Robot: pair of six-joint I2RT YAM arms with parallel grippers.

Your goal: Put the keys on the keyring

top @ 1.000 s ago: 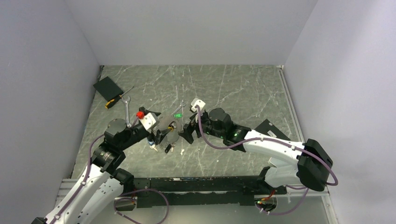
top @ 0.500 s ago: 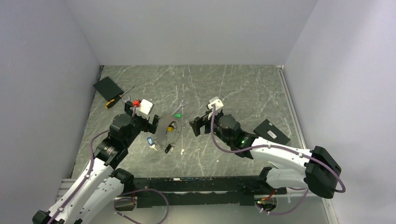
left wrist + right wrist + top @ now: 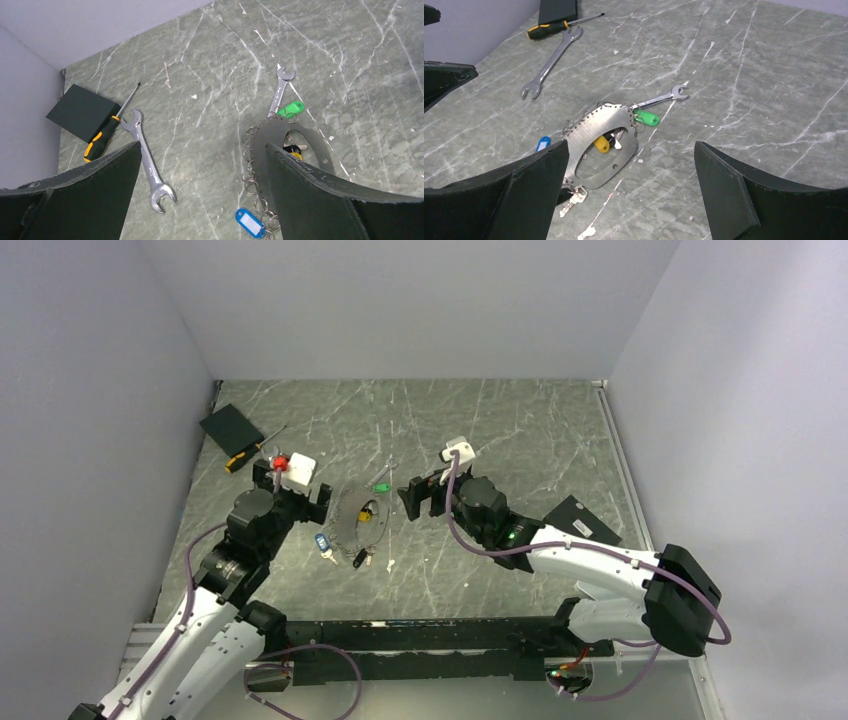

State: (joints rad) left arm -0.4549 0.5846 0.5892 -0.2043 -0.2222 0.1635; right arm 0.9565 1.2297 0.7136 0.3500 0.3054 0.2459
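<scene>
Left gripper [image 3: 202, 150] and right gripper [image 3: 631, 146] both gape empty — a clumsy pinch could skid the flat silvery oval keyring [image 3: 590, 128] away, scattering the tiny colour-headed keys [image 3: 646, 118].

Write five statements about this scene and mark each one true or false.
1. The left gripper and the right gripper are both open and empty. True.
2. The yellow key lies outside the keyring. False: it lies in the ring's opening.
3. The green key lies by one end of the small spanner. True.
4. The screwdriver lies across the large spanner. False: they lie side by side and do not cross.
5. The blue key is held in a gripper. False: it lies on the table by the keyring.
</scene>
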